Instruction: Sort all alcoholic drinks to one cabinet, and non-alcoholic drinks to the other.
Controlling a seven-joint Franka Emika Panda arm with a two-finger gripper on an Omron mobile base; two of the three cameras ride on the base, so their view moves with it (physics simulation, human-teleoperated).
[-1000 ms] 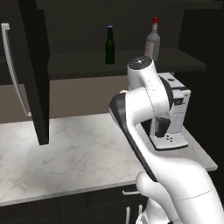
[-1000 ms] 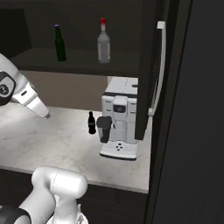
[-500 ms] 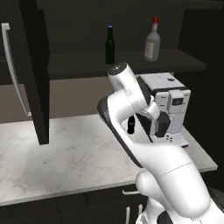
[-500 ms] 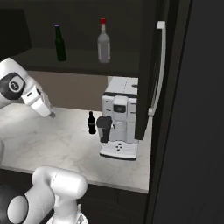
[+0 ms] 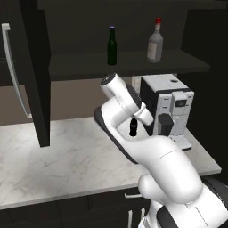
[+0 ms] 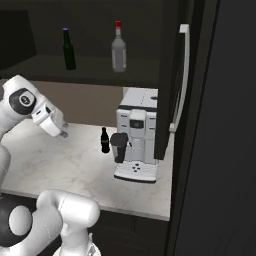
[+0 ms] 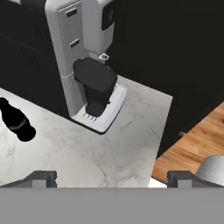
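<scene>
On the open upper cabinet's shelf (image 5: 89, 64) stand a dark green beer bottle (image 5: 112, 46) (image 6: 68, 49) and a clear-grey liquor bottle with a red cap (image 5: 155, 46) (image 6: 118, 52). A small black cola bottle stands upright on the marble counter, just left of the coffee machine. My gripper (image 6: 63, 133) (image 7: 111, 178) hovers above the counter to the left of the cola bottle. It is open, nothing lies between its fingers, and it is well apart from the bottle.
A white coffee machine (image 6: 137, 134) (image 5: 167, 107) (image 7: 85, 61) sits at the counter's right end. Near-black cabinet doors with silver bar handles hang open at the left (image 5: 34, 71) and right (image 6: 172, 75). The counter edge drops to a wooden floor (image 7: 197, 148).
The arm has bent forward and swung the hand toward the cola bottle and the coffee machine. The jaws have stayed open and the bottles have not moved.
</scene>
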